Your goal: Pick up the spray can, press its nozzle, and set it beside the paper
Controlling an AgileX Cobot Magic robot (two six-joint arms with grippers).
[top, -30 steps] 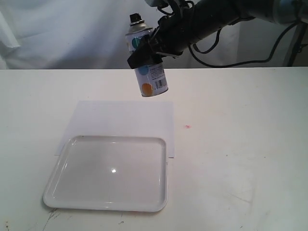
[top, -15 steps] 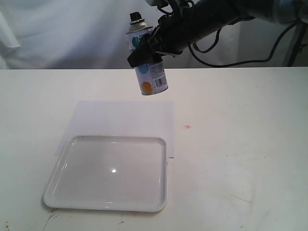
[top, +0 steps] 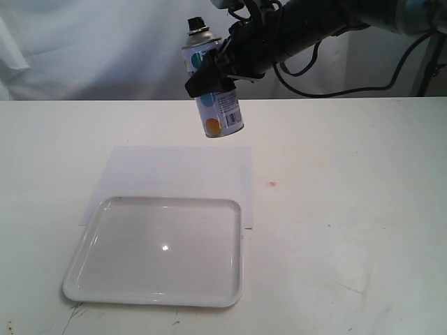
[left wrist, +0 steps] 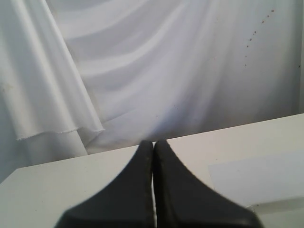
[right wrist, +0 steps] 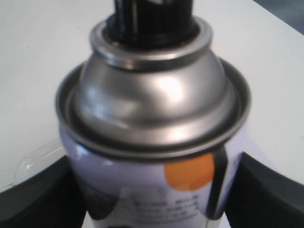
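The right hand (top: 209, 80) clamps the spray can (top: 222, 115) above a white table (top: 349, 209), white drapes (top: 91, 49) behind; left hand (left wrist: 153, 152) closed, empty.

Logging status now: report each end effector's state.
Left end effector: shut, holding nothing.
Right end effector: shut on the spray can.

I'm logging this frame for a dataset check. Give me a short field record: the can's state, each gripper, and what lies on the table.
spray can: lifted off the table, slightly tilted
nozzle: on top, nothing touching it
right gripper: shut on the spray can's body
left gripper: shut, holding nothing
paper: flat on the table
tray: lies over the paper's near part
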